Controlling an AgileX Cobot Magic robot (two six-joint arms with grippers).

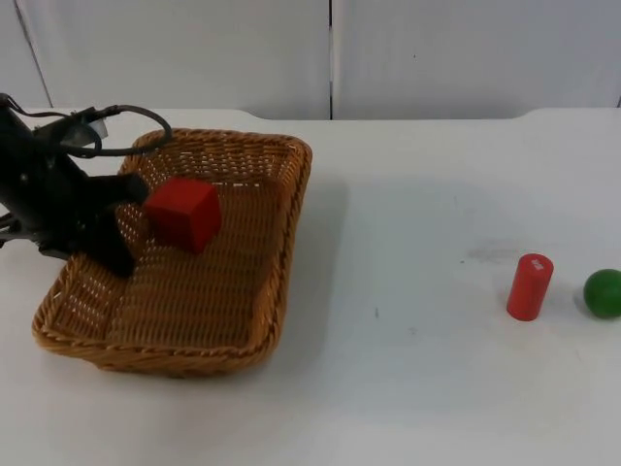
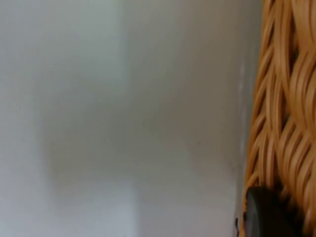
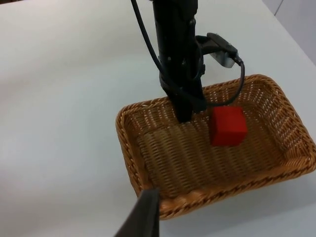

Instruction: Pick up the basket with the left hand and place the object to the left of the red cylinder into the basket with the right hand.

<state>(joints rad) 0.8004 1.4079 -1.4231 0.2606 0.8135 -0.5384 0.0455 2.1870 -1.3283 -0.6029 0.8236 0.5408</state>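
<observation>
White tabletop [image 1: 408, 388] carrying all. Woven tan wicker basket [image 1: 194, 311], rectangular, taken as landmark; tilted, side under the arm raised. Left tool [image 1: 118, 254] at basket's rim on that side, pinching the wicker wall, one finger inside. Red cube [image 1: 184, 214] inside basket, nr the left tool. Small red cylinder [image 1: 529, 286] upright, well apart from basket; green ball [image 1: 603, 292] just beyond it. Right tool [image 3: 143, 217] clear of basket, out of the top view; spread or not, can't tell.

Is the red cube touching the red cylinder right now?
Apart. The top view shows the red cube inside the basket, which the left gripper holds, and the red cylinder standing far across bare table.
</observation>
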